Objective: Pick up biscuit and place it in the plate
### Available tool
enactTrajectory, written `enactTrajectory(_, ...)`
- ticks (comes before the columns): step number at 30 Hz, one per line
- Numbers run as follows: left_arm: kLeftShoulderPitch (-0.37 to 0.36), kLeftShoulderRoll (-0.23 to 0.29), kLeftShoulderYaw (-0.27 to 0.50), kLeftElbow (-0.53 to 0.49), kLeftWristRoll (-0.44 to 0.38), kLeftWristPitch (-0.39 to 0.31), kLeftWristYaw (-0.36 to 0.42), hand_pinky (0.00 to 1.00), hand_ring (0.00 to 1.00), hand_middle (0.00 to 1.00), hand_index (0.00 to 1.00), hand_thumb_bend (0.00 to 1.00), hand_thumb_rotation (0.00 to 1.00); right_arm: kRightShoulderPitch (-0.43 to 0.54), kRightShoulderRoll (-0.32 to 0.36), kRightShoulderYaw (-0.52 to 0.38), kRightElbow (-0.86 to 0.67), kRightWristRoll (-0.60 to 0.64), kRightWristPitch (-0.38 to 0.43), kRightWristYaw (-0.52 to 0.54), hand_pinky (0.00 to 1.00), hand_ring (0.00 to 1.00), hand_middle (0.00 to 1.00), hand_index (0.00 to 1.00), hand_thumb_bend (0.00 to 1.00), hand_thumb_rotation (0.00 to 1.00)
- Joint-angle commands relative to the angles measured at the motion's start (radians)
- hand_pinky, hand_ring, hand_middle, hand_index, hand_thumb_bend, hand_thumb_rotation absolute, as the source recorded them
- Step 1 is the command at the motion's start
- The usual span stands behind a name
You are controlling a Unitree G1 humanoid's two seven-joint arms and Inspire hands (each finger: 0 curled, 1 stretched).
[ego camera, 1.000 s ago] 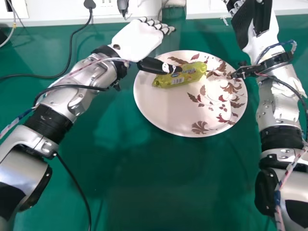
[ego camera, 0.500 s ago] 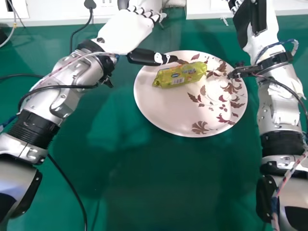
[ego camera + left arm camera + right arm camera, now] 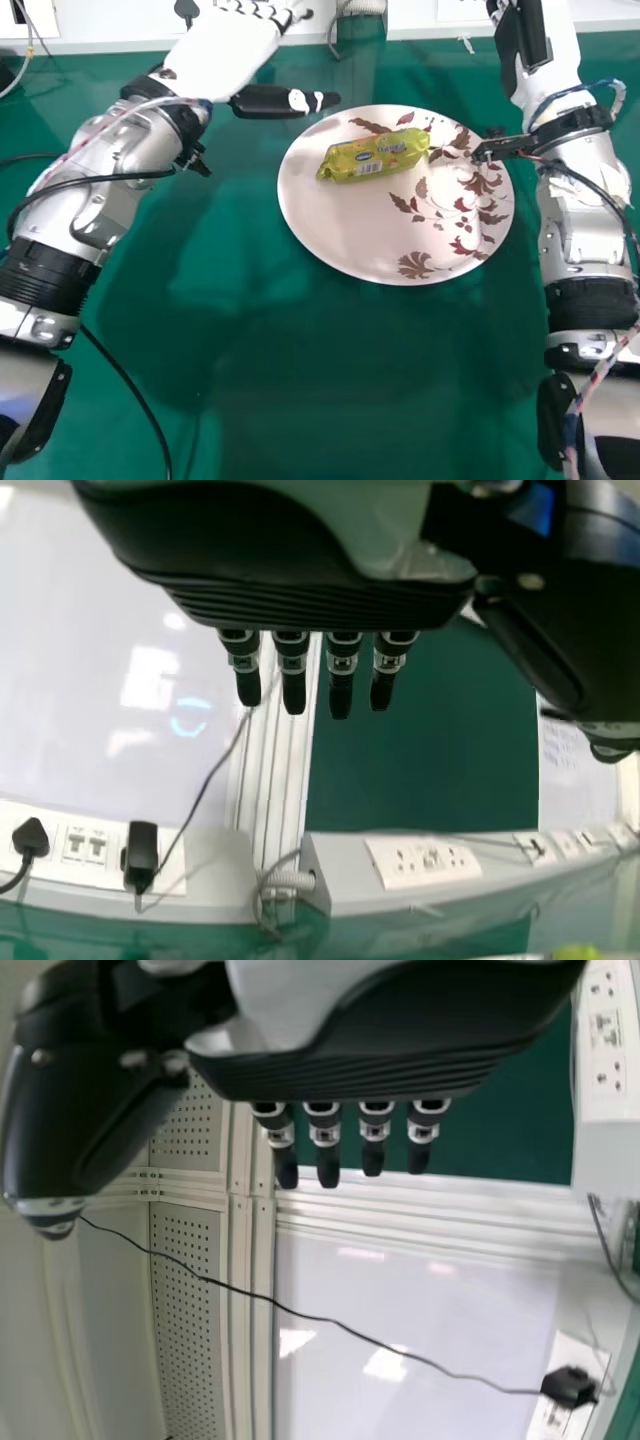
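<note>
Left hand: so this one is pretty much let go, fingers out straight and relaxed, nothing in its grasp. It's up off the far left side of the plate.
Left thumb: the black thumb sticks out sideways toward the plate, tip near the rim. Can't tell how high above it, tbh.
Biscuit packet: the yellow-green wrapper is lying on the plate, to the right of the left hand and a bit closer to the robot, apart from that thumb. Slightly slanted, printed side showing.
Plate: round white one with brown-red leaves and flowers, right of the left hand and on the robot's side of it; also left of the right hand and nearer the robot.
Right hand: up past the plate's right side, fingers pretty straight and loose, not gripping anything.
Tabletop: glossy green, stretching from both hands back toward the robot.
Socket strip: white, with outlets, out beyond the left hand's fingers.
Loose cable: thin black one running across the background beyond the right hand.
</note>
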Motion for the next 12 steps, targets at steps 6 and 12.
enactTrajectory(6, 0.015, 0.038, 0.048, -0.025, -0.053, -0.008, -0.015, 1.0, 1.0, 1.0, 1.0, 1.0, 0.89, 0.034, -0.022, 0.036, -0.063, -0.092, -0.007, -0.072, 1.0, 1.0, 1.0, 0.98, 1.0, 0.61)
enactTrajectory(12, 0.028, 0.05, 0.082, -0.038, -0.088, -0.003, -0.018, 1.0, 1.0, 1.0, 1.0, 1.0, 0.93, 0.041, -0.036, 0.057, -0.083, -0.159, 0.0, -0.124, 1.0, 1.0, 1.0, 0.98, 1.0, 0.63)
